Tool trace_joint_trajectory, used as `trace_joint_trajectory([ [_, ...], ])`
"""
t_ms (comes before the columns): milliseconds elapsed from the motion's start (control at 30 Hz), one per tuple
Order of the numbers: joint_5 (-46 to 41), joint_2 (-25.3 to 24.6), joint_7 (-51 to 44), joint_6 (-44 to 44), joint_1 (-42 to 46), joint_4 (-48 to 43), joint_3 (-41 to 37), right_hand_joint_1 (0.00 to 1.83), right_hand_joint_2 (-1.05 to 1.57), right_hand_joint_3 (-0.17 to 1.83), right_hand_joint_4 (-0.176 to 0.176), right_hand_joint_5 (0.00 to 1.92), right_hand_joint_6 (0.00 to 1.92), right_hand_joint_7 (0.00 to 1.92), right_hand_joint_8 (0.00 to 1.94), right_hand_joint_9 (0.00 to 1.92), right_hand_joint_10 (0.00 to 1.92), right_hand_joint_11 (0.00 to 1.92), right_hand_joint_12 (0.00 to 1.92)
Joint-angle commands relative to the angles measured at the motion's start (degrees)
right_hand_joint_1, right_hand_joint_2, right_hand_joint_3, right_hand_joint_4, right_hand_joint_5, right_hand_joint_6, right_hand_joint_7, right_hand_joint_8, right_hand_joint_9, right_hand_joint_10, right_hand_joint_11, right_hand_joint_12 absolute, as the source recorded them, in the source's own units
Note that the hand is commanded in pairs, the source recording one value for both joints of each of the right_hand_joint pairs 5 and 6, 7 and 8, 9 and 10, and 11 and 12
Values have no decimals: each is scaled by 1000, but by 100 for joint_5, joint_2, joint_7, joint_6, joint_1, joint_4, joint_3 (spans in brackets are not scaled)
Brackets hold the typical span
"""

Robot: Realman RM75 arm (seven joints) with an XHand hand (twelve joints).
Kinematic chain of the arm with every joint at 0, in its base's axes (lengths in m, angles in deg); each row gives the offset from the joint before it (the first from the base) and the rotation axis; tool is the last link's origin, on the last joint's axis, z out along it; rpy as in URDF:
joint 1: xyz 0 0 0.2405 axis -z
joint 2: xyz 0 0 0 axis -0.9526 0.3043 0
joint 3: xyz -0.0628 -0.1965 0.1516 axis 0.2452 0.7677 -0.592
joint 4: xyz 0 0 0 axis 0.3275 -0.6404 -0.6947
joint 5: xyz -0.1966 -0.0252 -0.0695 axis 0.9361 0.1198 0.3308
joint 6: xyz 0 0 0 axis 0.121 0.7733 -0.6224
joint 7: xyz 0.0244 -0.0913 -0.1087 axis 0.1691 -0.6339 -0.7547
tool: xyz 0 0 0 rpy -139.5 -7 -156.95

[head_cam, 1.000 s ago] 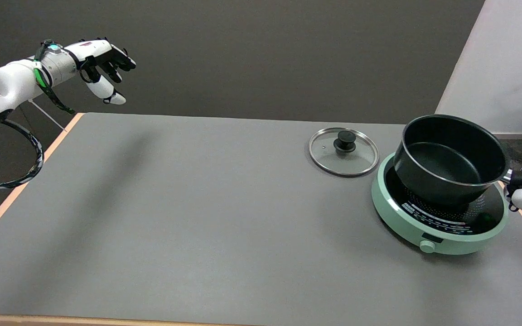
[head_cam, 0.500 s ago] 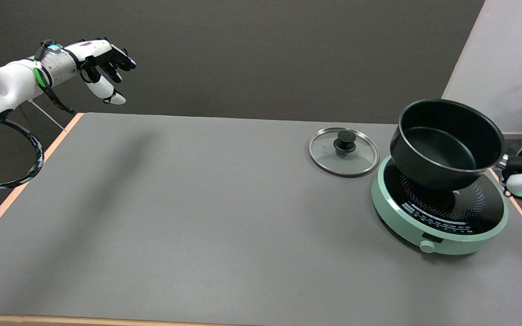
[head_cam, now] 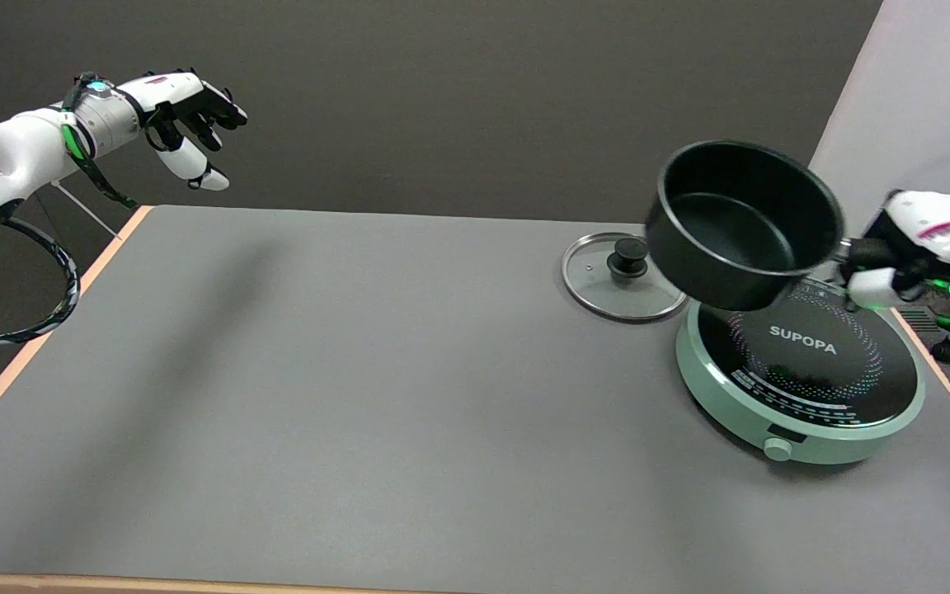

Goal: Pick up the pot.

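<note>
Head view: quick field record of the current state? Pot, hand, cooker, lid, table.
pot: black pot, empty, lifted clear of the cooker, tilted
right hand: right hand grips the pot's handle at the pot's right side
cooker: green round cooker near the table's right edge, black top bare, SUPOPA lettering showing
lid: glass lid with black knob, flat on the table left of the cooker, partly behind the pot
table: grey table
task status: pot is off the cooker and held

Soft, even overhead light is falling on the matte grey table [head_cam: 359,396], casting faint diffuse shadows; the raised black pot [head_cam: 739,223] is blurring slightly.
</note>
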Motion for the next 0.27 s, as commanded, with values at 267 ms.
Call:
trace_joint_trajectory([
  [267, 263, 814, 390, -934, -3055, -26, 2735, 1152, 1002, 1154, -95, 1791, 1791, 1791, 1791, 1791, 1791, 1791, 1791],
])
